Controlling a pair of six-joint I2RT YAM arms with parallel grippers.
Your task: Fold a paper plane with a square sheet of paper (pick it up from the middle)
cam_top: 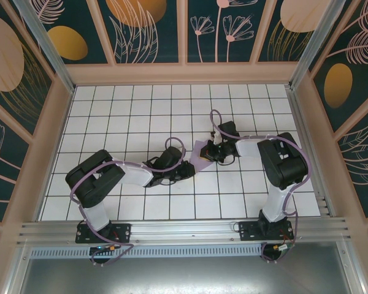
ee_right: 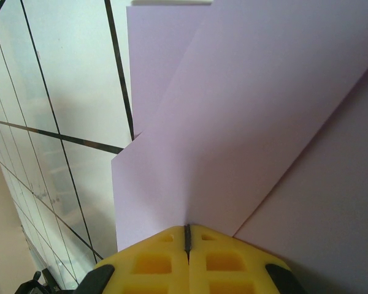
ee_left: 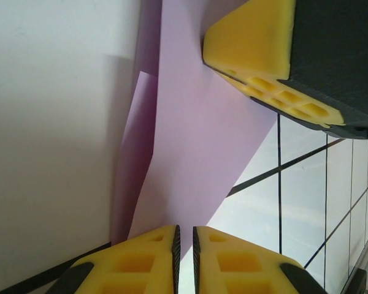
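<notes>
Paper [cam_top: 201, 149], pale purple and partly folded, is held down by the right gripper over the middle of the tiled table [cam_top: 110, 110]. At its edge, not yet gripping, is the left gripper [ee_left: 185, 245], jaws nearly closed; a fold is clamped by the right gripper [ee_right: 186, 236], jaws fully closed.

Left arm [cam_top: 104, 180], right arm [cam_top: 282, 162]: white link shells, bulky black joint housings. Lavender cables [cam_top: 212, 119] loop along both. Black bases [cam_top: 101, 233]. Left tool [ee_left: 184, 228], right tool [ee_right: 187, 226]: yellow fingers [ee_left: 141, 263] with square pockets and black backing.
</notes>
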